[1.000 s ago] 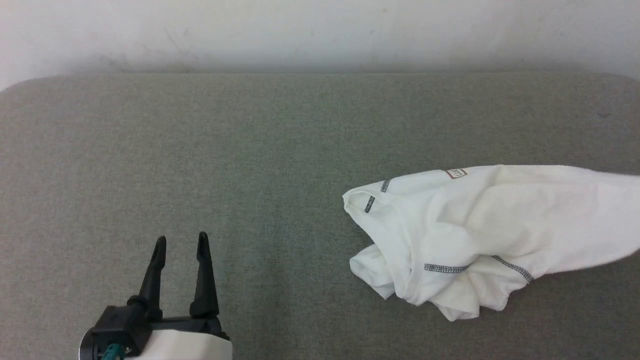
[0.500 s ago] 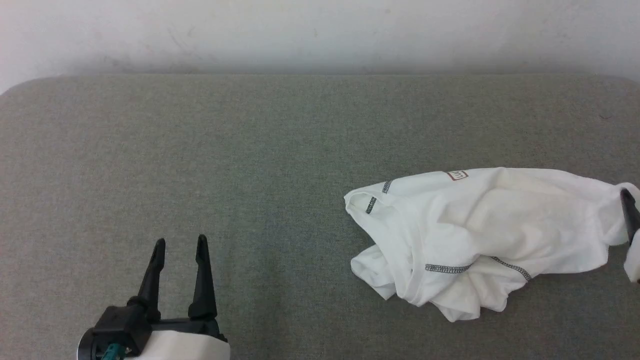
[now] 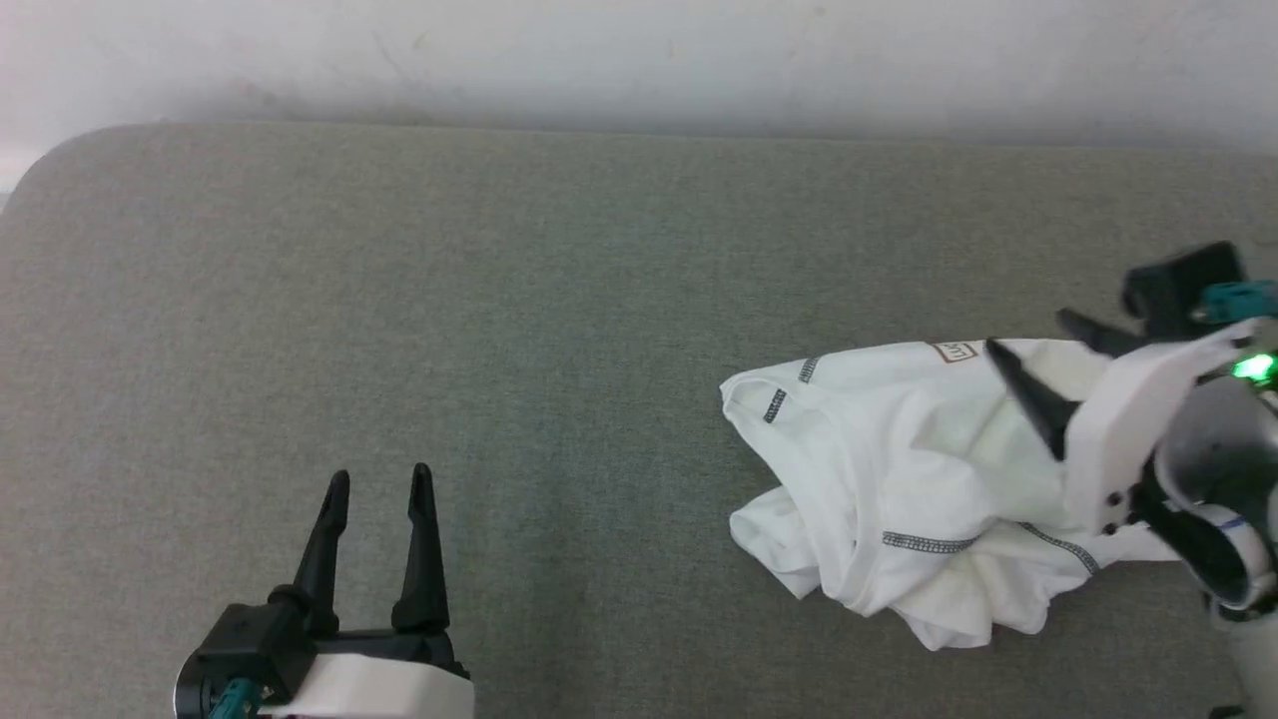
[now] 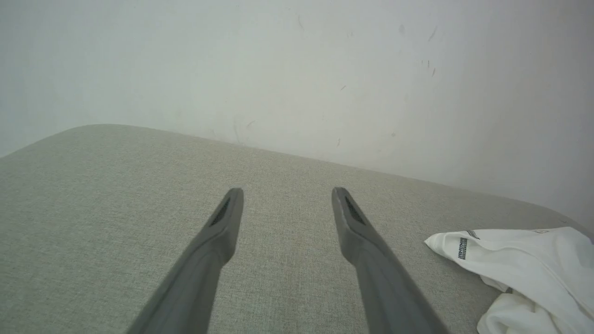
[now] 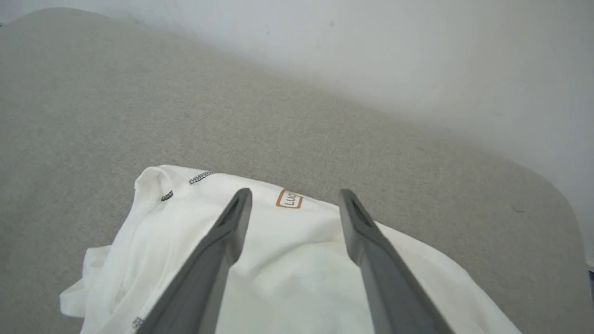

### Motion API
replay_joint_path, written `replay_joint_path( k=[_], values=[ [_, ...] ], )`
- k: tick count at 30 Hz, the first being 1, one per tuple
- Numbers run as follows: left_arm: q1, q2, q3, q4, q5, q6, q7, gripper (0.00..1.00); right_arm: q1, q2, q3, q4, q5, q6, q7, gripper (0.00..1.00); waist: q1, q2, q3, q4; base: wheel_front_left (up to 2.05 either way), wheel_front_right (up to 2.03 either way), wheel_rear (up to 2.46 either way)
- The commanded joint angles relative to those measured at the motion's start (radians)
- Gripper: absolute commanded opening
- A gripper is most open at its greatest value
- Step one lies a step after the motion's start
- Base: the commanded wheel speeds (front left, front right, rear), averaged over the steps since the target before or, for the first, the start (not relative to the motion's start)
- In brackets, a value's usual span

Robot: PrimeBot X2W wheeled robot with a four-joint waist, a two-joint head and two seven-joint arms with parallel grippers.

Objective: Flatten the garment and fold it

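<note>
A wide grey fabric-covered table [image 3: 499,300] with rounded far corners runs up to a plain white wall [image 3: 599,50] marked with faint scuffs.

On the right half of the table lies the garment [image 3: 899,469], a thin white shirt bunched into a loose, wrinkled heap. It is neither spread flat nor folded. Its far edge lies fairly straight and its near edge is crumpled into soft lobes.

My right arm's pale wrist housing [image 3: 1128,419] comes in from the right edge of the head view, above the garment's right end. My right gripper [image 5: 295,191] points leftward over the cloth, its two dark fingers spread wide apart with nothing between them. They do not touch the fabric.

My left gripper [image 3: 380,473] sits at the lower left, well apart from the garment, over bare table. Its fingers also stand wide and hold nothing.

A small brown-bordered chest patch [image 5: 289,199] shows near the garment's far edge, between my right fingertips in the right wrist view. Its lettering begins "LUC".

Short runs of dark grey zigzag stitching [image 3: 929,543] cross the cloth near its front and left edges.

A small green light [image 3: 1253,367] glows on my right wrist.
</note>
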Motion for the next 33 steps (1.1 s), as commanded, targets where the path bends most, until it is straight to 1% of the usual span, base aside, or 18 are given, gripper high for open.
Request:
replay_joint_path(
  k=[1, 4, 5, 11, 16, 17, 18, 19, 22, 26, 29, 33],
  values=[
    [-0.026, -0.002, -0.004, 0.006, -0.007, 0.002, -0.005, 1.00, -0.029, 0.001, 0.038, 0.018, 0.020, -0.001, 0.023, 1.00, 0.0000, 0.0000, 0.017, 0.030, 0.00, 0.00, 0.00],
    [-0.035, -0.002, -0.008, 0.014, -0.015, 0.000, -0.005, 1.00, -0.062, -0.002, 0.108, 0.067, 0.039, -0.001, 0.062, 1.00, 0.0000, 0.0000, 0.027, 0.057, 0.00, 0.00, 0.00],
    [-0.035, -0.002, -0.008, 0.014, -0.015, 0.000, -0.005, 1.00, -0.062, -0.002, 0.108, 0.067, 0.039, -0.001, 0.062, 1.00, 0.0000, 0.0000, 0.027, 0.057, 0.00, 0.00, 0.00],
    [-0.051, -0.002, -0.026, 0.034, -0.031, -0.003, -0.005, 1.00, -0.113, -0.013, 0.224, 0.191, 0.073, -0.001, 0.136, 1.00, 0.0000, 0.0000, 0.031, 0.116, 0.00, 0.00, 0.00],
    [-0.050, -0.002, -0.032, 0.047, -0.035, -0.005, -0.005, 1.00, -0.129, -0.015, 0.286, 0.273, 0.105, -0.001, 0.196, 1.00, 0.0000, 0.0000, 0.026, 0.142, 0.00, 0.00, 0.00],
    [-0.049, -0.002, -0.033, 0.048, -0.035, -0.005, -0.005, 1.00, -0.131, -0.014, 0.289, 0.285, 0.106, -0.001, 0.197, 0.47, 0.0000, 0.0000, 0.025, 0.145, 0.00, 0.00, 0.00],
    [-0.049, -0.002, -0.033, 0.049, -0.035, -0.005, -0.005, 1.00, -0.134, -0.015, 0.293, 0.296, 0.100, -0.001, 0.193, 0.28, 0.0000, 0.0000, 0.024, 0.147, 0.00, 0.00, 0.00],
    [-0.049, -0.002, -0.033, 0.051, -0.036, -0.005, -0.005, 1.00, -0.138, -0.020, 0.299, 0.304, 0.088, -0.001, 0.183, 0.00, 0.0000, 0.0000, 0.023, 0.148, 0.00, 0.00, 0.00],
    [-0.047, -0.002, -0.035, 0.056, -0.037, -0.003, -0.005, 1.00, -0.146, -0.022, 0.296, 0.329, 0.053, -0.001, 0.134, 0.00, 0.0000, 0.0000, 0.011, 0.148, 0.00, 0.00, 0.00],
    [-0.042, -0.002, -0.037, 0.060, -0.039, 0.000, -0.005, 1.00, -0.176, -0.002, 0.274, 0.339, 0.034, -0.001, 0.055, 0.00, 0.0000, 0.0000, -0.010, 0.141, 0.00, 0.00, 0.00],
    [-0.036, -0.002, -0.037, 0.062, -0.040, 0.001, -0.005, 1.00, -0.213, 0.021, 0.255, 0.325, 0.032, -0.001, 0.001, 0.00, 0.0000, 0.0000, -0.028, 0.131, 0.00, 0.00, 0.00],
    [-0.029, -0.002, -0.031, 0.062, -0.038, 0.002, -0.005, 1.00, -0.261, 0.053, 0.249, 0.270, 0.051, -0.001, -0.054, 0.00, 0.0000, 0.0000, -0.048, 0.117, 0.00, 0.00, 0.00]
  ],
)
